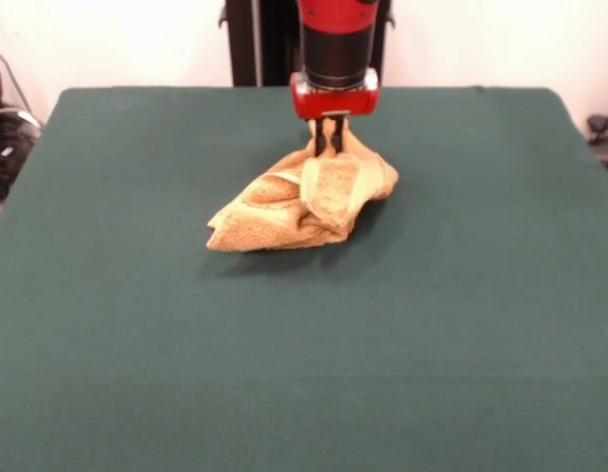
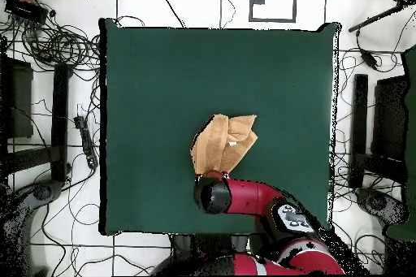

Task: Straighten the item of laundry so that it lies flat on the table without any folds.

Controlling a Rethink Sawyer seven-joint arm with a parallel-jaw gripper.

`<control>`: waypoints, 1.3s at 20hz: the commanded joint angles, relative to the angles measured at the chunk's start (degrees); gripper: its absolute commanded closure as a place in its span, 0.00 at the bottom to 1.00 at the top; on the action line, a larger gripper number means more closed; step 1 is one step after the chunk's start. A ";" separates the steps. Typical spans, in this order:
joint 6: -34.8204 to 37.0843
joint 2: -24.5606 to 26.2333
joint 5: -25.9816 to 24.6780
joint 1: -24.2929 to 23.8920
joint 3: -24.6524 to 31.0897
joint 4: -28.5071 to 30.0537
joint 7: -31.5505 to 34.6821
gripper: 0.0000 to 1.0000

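Note:
The orange-yellow towel [image 1: 302, 200] lies crumpled and folded over itself on the dark green table [image 1: 137, 344], a little beyond its middle. Its far part is drawn up into a peak. My gripper [image 1: 331, 138] comes straight down onto that peak, and its dark fingers are closed on the cloth. In the overhead view the towel [image 2: 223, 144] is a bunched, roughly triangular heap on the table [image 2: 162, 71], and the arm's round wrist [image 2: 213, 194] sits over its near edge and hides the fingers.
The red arm [image 2: 268, 209] reaches in from the table's robot side. Cables and dark stands [image 2: 57, 87] lie on the floor around the table. The black pedestal [image 1: 255, 39] stands behind the far edge.

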 commanded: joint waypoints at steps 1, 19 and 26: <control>0.88 5.29 -0.47 1.35 2.42 -7.14 5.66 1.00; 24.67 -23.27 2.06 1.24 2.67 -0.13 3.05 1.00; 32.55 -28.39 0.01 -1.52 3.10 -2.16 -1.95 1.00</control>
